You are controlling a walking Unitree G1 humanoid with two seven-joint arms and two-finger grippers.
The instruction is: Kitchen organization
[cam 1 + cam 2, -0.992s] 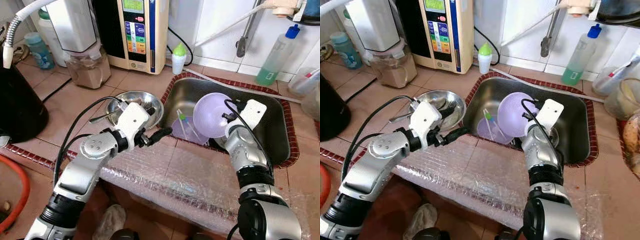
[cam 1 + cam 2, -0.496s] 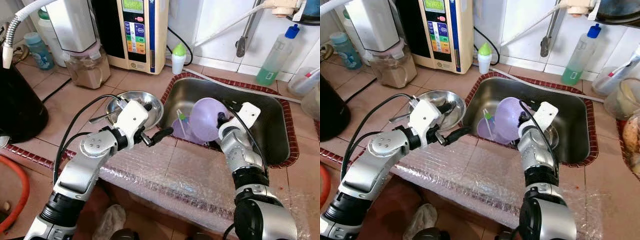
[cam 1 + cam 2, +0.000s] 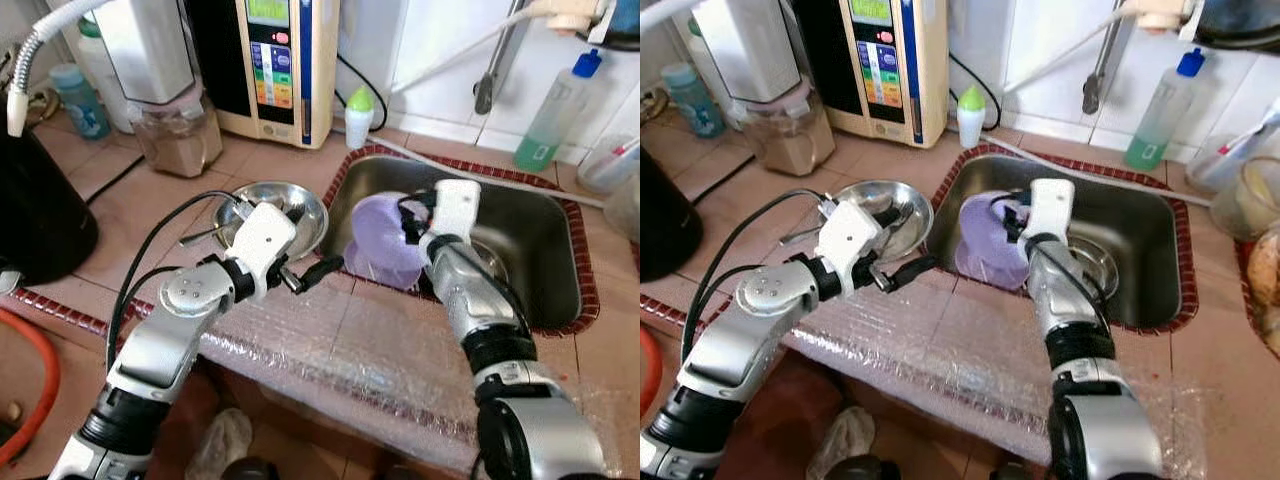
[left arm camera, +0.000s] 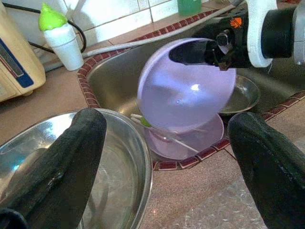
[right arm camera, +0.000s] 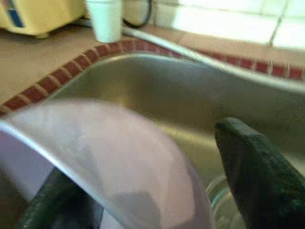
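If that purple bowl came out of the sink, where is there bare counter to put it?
The right gripper holds the purple bowl. Bare tile lies between the steel bowl and the blender jar. The bubble wrap strip along the front edge is also free. The left gripper crowds the sink's left rim.

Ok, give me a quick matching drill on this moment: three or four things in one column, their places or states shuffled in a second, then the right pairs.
Things:
1. purple bowl
2. steel bowl
3. green-capped bottle
4. left gripper

Places or states:
A. on the counter, left of the sink
B. open, over the counter's front edge
C. tilted, held by the right gripper over the sink
D. upright by the back wall

Pairs: 1-C, 2-A, 3-D, 4-B
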